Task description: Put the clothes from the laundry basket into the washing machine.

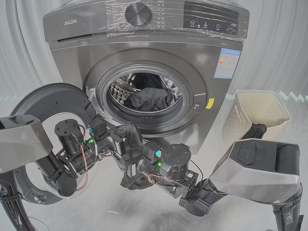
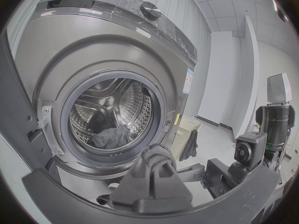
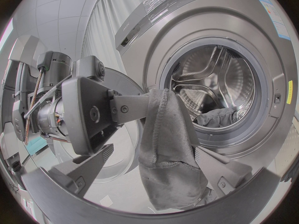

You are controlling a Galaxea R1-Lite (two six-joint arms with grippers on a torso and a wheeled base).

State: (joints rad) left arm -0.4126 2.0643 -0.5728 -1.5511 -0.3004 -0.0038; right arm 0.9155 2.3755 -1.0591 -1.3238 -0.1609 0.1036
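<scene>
Left tool [image 2: 154,167]: clenched on the dark garment [image 1: 132,138]. I see its two fingers pressed together, with the cloth bunched at their tips. It hangs in front of the washing machine [image 1: 80,58], just below the lower edge of the round opening.

Right tool [image 3: 153,151]: released, its fingers spread wide. It sits just beside the left tool, a little lower and nearer to me. The cloth hangs down between its fingers and lies against one of them.

Held garment: it hangs from the left tool over the floor [image 1: 128,209], outside the drum, in front of the lower front panel of the machine.

Drum: a second dark garment [image 1: 149,98] lies crumpled in the lower front part, just behind the rubber lip of the opening.

Door [image 1: 48,100]: swung fully open to the left side of the machine. It stands just behind the left arm and near to it.

Laundry basket [image 1: 266,106]: a cream perforated basket on the floor at the right side of the machine. Another dark piece [image 1: 258,130] hangs over its front rim, partly hidden behind my right arm.

In the way: the raised rubber lip of the opening stands between the held garment and the drum, and the crumpled garment lies just behind it.
</scene>
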